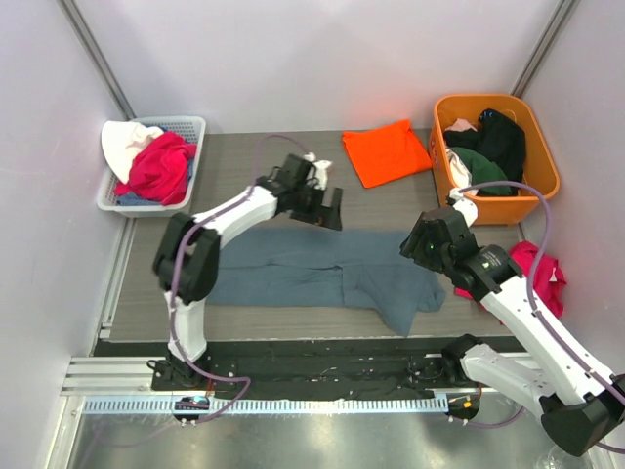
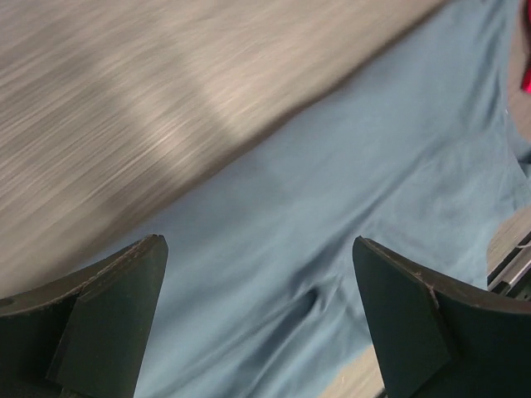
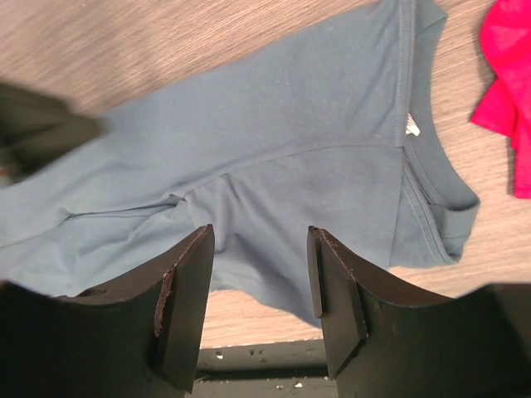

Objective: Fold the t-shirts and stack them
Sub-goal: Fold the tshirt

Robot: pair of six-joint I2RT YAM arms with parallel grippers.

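A slate blue-grey t-shirt (image 1: 322, 274) lies folded into a long band across the middle of the table, its right end hanging toward the near edge. A bright orange t-shirt (image 1: 386, 151) lies folded flat at the back. My left gripper (image 1: 322, 207) hovers over the band's far edge. In the left wrist view it (image 2: 259, 282) is wide open above the creased blue cloth (image 2: 348, 182), holding nothing. My right gripper (image 1: 422, 242) is above the shirt's right end. It (image 3: 259, 282) stands open with nothing between its fingers, above the cloth (image 3: 290, 124) near the collar.
An orange plastic tub (image 1: 542, 166) of dark clothes stands at the back right. A white basket (image 1: 190, 127) with red and white garments stands at the back left. A pink garment (image 1: 547, 274) lies by the right arm. The table's near edge (image 3: 274, 352) shows just below the right fingers.
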